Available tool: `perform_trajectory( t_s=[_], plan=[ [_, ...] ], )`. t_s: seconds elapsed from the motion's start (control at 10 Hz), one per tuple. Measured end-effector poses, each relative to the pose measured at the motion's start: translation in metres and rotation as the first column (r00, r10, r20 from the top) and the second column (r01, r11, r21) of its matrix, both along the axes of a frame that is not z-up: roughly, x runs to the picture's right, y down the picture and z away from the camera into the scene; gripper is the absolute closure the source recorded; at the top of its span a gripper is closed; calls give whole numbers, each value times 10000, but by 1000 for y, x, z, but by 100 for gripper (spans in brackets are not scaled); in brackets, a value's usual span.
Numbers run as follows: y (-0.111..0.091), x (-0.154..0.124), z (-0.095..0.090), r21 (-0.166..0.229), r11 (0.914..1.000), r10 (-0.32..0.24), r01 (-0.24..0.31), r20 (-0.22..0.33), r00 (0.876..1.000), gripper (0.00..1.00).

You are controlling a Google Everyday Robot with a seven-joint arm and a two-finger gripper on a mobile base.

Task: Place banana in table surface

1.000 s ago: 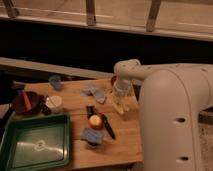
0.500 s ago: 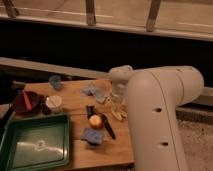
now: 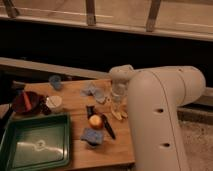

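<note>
Now you are seeing the arm (image 3: 160, 115) filling more of the right half of the view than it was a second ago, as its big white shell is swinging in over the right edge of the bench (image 3: 75, 102). The end effector (image 3: 118, 98) is hanging low beneath the wrist, just above the wood, further down and nearer the camera than a second ago. How far its fingers are spread I cannot tell.

The banana (image 3: 118, 113) is lying directly below the end effector, and it is looking as though it is touching the bench, just right of the dark knife (image 3: 107, 127) and the orange fruit (image 3: 95, 120). The end effector has let go of it.

My reading is that the placing is nearly done: the fruit is appearing to rest on the wood and not in the green tray (image 3: 35, 145), which is sitting well apart at the left. What you are needing next, I judge, is a straight lift, taking care that the arm is not sweeping the knife or the blue cloth (image 3: 94, 135) nearby.
</note>
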State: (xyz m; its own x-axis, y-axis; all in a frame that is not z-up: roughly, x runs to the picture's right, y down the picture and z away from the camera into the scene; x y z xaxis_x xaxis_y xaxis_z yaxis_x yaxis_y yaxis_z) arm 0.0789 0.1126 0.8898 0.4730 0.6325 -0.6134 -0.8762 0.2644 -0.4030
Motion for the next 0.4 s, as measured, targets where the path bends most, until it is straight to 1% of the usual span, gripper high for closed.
perform_trajectory(
  t_s=[0.4],
  plan=[
    [0,2,0,5,10000,28,-28,-23,10000,60]
  ],
)
